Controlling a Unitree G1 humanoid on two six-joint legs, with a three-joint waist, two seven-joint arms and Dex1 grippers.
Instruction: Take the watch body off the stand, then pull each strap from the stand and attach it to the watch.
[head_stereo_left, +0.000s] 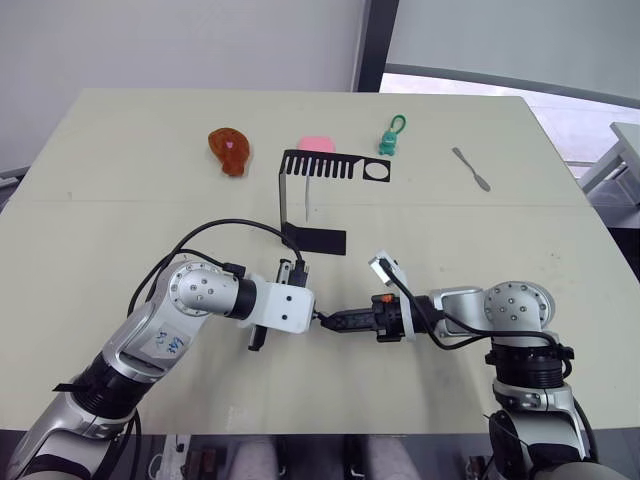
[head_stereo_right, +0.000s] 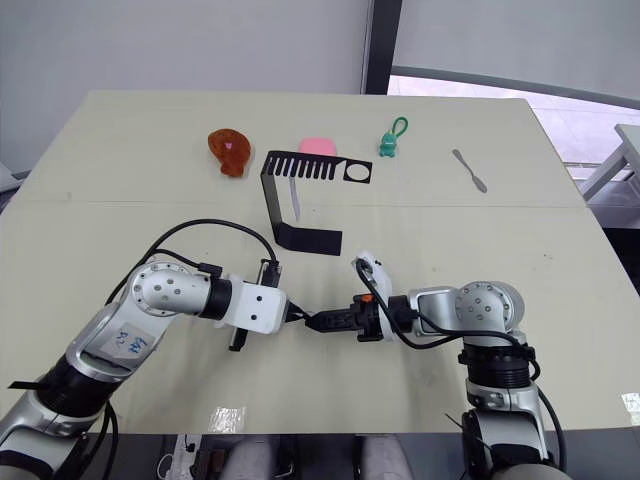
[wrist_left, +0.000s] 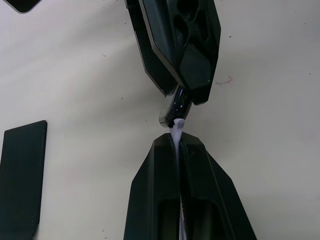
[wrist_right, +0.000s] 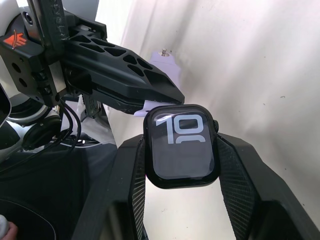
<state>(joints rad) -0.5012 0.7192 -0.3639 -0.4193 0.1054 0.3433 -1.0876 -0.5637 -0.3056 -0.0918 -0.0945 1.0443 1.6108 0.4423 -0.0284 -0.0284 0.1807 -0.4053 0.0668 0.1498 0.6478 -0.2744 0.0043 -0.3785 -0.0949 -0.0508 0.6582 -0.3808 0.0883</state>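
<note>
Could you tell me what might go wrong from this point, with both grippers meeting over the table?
The left gripper pinches a strap by a thin edge, so it may twist or slip as it meets the watch body. The right gripper clamps the watch body only at its sides; a hard push could shift it. A second strap hangs on the stand, close by.

The watch body (wrist_right: 181, 146) is small, black, rounded-square, its screen showing pale digits; it is held above the table's (head_stereo_left: 120, 160) near middle. One pale lavender strap (wrist_left: 177, 125) touches its edge. The black stand (head_stereo_left: 312, 200) lies toward the far middle, with the second strap (head_stereo_right: 294, 199) still on it.
</note>
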